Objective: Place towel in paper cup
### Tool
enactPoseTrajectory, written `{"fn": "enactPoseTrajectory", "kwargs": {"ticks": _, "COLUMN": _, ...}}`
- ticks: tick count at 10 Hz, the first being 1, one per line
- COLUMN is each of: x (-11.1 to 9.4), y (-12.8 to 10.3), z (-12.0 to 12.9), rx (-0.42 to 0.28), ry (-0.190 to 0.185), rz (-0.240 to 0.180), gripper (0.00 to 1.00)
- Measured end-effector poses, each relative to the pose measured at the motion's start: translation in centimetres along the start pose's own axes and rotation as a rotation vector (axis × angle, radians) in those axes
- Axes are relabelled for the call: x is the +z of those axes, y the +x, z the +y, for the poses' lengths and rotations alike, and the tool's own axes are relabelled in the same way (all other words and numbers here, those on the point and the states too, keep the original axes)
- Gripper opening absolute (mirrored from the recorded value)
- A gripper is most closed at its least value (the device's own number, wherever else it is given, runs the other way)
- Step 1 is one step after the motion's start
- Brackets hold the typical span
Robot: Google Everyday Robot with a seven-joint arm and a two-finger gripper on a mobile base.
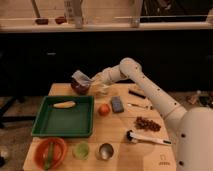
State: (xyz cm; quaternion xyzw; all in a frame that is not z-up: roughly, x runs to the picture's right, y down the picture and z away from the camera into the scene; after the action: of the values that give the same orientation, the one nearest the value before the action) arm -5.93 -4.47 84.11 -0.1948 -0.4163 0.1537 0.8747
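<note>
The arm reaches from the robot's body at 4 o'clock up to the far side of the worktop [120, 142], where the hand [92, 79] hangs at about 11 o'clock, pinched tight on one towel [80, 77] lifted clear above a dark bowl [80, 88]. The single paper cup [101, 90] stands just right of that bowl, below the hand. One green tray [64, 131] fills the 9 o'clock side, holding one banana [64, 104]. Along the near edge sit one orange bowl [49, 152], one green cup [81, 150] and one metal cup [105, 151]. Bare wood lies between tray and the near-right corner.
</note>
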Motion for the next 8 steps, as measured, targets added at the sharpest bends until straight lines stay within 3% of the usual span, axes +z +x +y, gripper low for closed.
{"fn": "enactPoseTrajectory", "kwargs": {"ticks": 8, "x": -0.9, "y": 3.9, "z": -3.0, "rx": 0.066, "ry": 0.046, "rz": 0.016, "gripper": 0.00}}
